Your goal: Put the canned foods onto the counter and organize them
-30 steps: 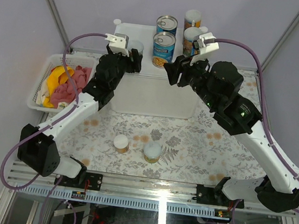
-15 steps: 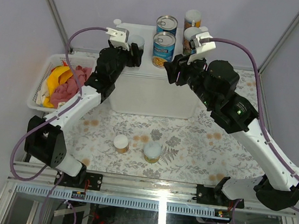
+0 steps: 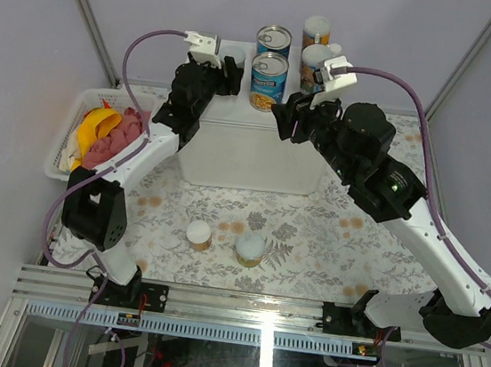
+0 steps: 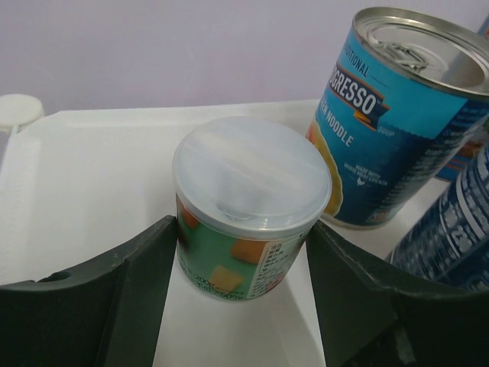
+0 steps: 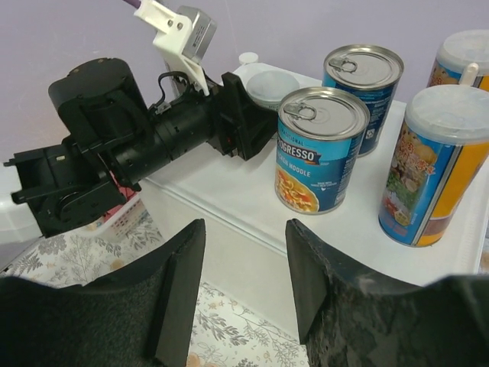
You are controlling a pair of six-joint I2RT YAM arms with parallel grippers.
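Your left gripper point(image 4: 241, 229) is clamped on the clear-lidded jar point(image 4: 250, 183), which stands on the counter point(image 4: 99, 176) just left of a blue can point(image 4: 390, 138). Your right gripper point(image 5: 244, 260) hangs half open and empty. Five are up (by my count). A white-lidded jar point(image 3: 198, 233) and a pale-lidded jar point(image 3: 250, 249) wait well behind both grippers.

The left arm point(image 3: 142, 148) reaches far forward, its left gripper point(image 4: 241, 229) clamped on a small canister point(image 4: 248, 176); the right arm point(image 3: 404, 203) is bent, its right gripper point(image 5: 243, 229) half open.
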